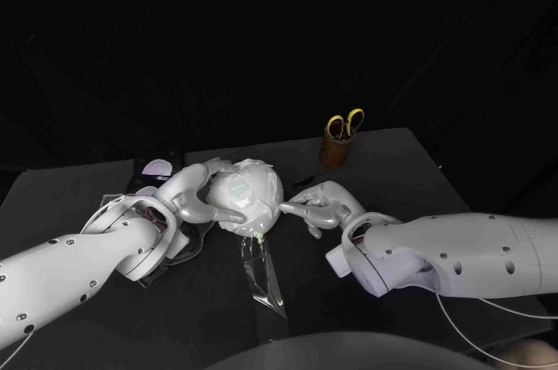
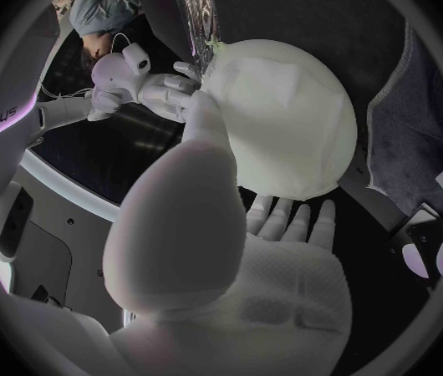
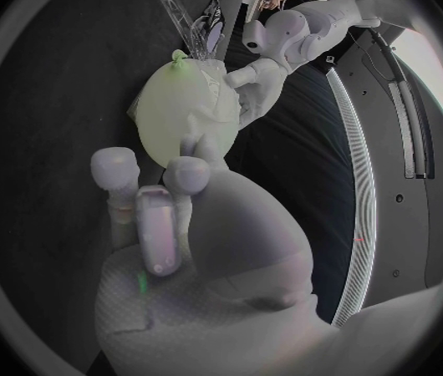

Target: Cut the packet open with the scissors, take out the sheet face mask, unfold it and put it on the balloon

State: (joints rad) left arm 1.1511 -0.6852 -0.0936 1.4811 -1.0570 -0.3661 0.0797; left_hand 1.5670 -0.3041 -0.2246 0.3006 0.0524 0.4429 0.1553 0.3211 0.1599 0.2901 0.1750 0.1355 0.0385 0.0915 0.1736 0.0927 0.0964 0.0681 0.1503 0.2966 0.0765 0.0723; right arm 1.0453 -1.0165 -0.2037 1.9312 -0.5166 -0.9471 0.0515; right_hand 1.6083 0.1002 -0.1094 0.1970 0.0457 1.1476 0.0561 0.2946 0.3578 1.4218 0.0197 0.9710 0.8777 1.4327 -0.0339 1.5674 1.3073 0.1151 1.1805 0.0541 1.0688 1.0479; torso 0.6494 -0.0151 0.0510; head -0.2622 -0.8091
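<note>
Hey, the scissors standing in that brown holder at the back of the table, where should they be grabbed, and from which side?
Grip the scissors by the yellow handle loops, coming straight down from above. They stand upright in the holder with the blades hidden inside, so only the loops stick out. A straight upward lift should free them.

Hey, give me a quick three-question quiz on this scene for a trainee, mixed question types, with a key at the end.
1. True or false: the scissors stand in the holder.
2. Which hands touch the balloon? A left only; B right only; C both.
3. Fill in: the mask lies on the ___.
Key: 1 true. 2 C: the left hand and the right hand both touch it. 3 balloon.
</note>
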